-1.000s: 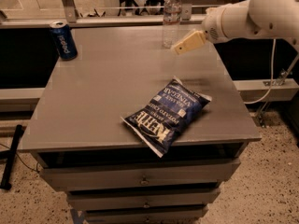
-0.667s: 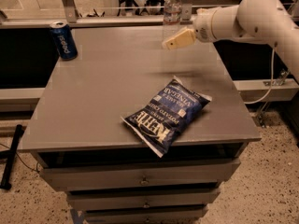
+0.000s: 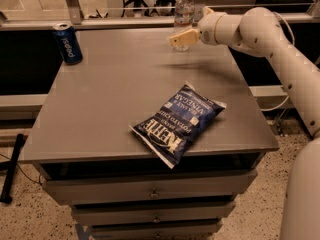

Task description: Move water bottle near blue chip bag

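The water bottle is clear with a white cap and stands upright at the far edge of the grey table, right of centre. My gripper reaches in from the right on the white arm and overlaps the bottle's lower part. I cannot tell whether it touches the bottle. The blue chip bag lies flat near the table's front right, with white lettering and white ends, well in front of the bottle.
A blue soda can stands at the table's far left corner. Drawers run below the tabletop. A rail and chair legs stand behind the far edge. A black bar leans at the floor on the left.
My gripper has moved left along the far edge, from right of the bottle to in front of its lower part. The bottle, bag and can have not moved.
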You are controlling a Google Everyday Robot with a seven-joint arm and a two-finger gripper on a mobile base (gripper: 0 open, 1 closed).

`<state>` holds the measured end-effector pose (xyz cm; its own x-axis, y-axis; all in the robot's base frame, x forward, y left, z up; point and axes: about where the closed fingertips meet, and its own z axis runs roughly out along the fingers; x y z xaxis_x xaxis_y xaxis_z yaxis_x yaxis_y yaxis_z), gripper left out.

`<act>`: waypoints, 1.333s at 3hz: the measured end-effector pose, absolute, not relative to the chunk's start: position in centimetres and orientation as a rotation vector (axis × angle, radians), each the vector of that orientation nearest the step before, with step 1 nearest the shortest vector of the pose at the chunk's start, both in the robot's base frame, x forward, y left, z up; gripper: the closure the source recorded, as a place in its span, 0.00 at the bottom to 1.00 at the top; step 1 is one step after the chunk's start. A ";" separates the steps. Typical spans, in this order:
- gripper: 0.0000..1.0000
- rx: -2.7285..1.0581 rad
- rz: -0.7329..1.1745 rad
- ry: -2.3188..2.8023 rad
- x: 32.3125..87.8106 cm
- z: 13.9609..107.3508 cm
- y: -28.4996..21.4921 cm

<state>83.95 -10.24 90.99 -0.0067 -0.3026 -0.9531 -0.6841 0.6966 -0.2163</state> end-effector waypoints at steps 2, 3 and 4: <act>0.16 -0.763 0.401 1.594 87.4 90.1 -9.8; 0.40 -0.762 0.443 1.631 87.6 89.8 -9.8; 0.63 -0.779 0.510 1.642 86.2 90.3 -9.6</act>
<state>86.19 -9.59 90.34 -0.0883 -0.2141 -0.9728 -0.7274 0.6811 -0.0839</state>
